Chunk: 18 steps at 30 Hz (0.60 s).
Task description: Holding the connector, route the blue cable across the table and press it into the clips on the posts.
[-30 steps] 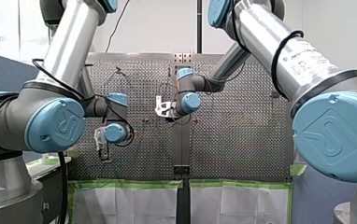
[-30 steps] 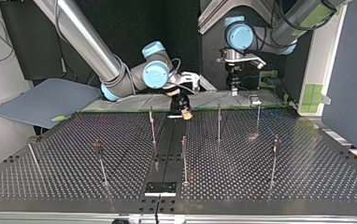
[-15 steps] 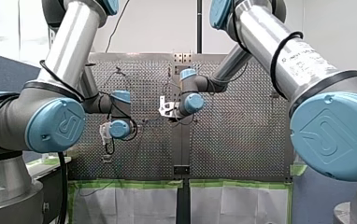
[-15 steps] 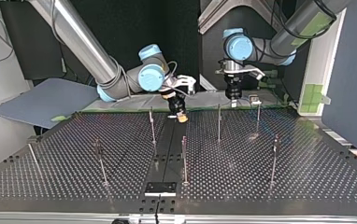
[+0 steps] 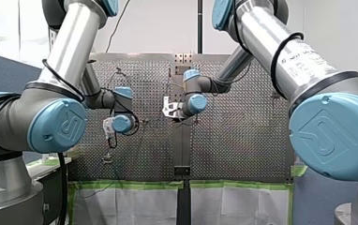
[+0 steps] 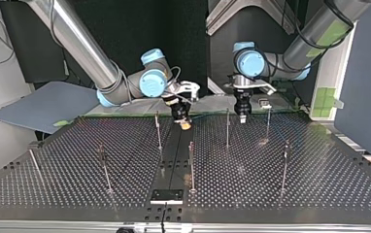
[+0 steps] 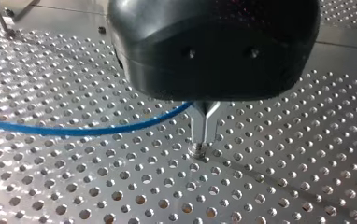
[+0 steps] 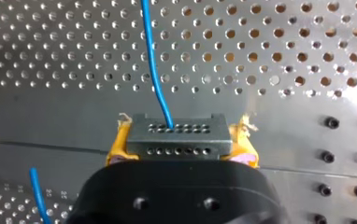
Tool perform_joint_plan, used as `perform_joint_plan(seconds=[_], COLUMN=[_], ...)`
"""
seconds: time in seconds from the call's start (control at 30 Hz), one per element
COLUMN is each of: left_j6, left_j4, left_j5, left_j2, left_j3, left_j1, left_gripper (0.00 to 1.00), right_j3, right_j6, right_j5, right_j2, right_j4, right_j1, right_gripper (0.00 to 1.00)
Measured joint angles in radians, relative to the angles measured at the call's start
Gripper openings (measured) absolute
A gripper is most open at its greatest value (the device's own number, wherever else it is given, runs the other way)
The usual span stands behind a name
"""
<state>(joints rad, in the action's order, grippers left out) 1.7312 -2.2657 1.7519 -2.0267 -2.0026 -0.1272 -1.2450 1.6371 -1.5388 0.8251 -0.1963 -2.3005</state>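
Note:
In the right wrist view my right gripper [image 8: 179, 154] has its yellow pads [image 8: 116, 147] shut on the grey connector [image 8: 176, 135]. The blue cable [image 8: 152, 60] leaves the connector and runs ahead over the perforated table. In the top view this gripper [image 6: 185, 125] hangs low over the table's middle strip. My left gripper [image 7: 200, 147] has its metal fingers pressed together just above the table. The blue cable [image 7: 74, 130] reaches them near their root and does not show on the other side. In the top view my left gripper [image 6: 242, 116] stands beside a post [image 6: 227, 127].
Several thin posts stand on the table [image 6: 319, 184], among them one [image 6: 158, 130] near my right gripper, one with a clip [image 6: 265, 104] and one [image 6: 191, 165] at the middle. A grey board [image 6: 42, 104] lies past the table at the top view's left.
My left gripper has come down toward the table next to the post. My right gripper has shifted slightly to the top view's left, with the connector in it.

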Motion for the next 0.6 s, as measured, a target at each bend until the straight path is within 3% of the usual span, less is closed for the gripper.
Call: perform_joint_plan(seconds=[0.3,0.6], left_j6=[-0.036,-0.039], left_j4=[-0.052,-0.080], left_j5=[-0.008,-0.009], left_j2=[-0.062,-0.070], left_j3=[0.068,0.110], left_j1=[0.018,0.037], left_gripper=[0.00,0.00], right_j3=[0.001,0.009], right_j6=[0.000,0.000], right_j5=[0.000,0.001], right_j2=[0.000,0.001], right_j4=[-0.001,-0.001], right_j1=[0.015,0.031], right_gripper=[0.00,0.00])
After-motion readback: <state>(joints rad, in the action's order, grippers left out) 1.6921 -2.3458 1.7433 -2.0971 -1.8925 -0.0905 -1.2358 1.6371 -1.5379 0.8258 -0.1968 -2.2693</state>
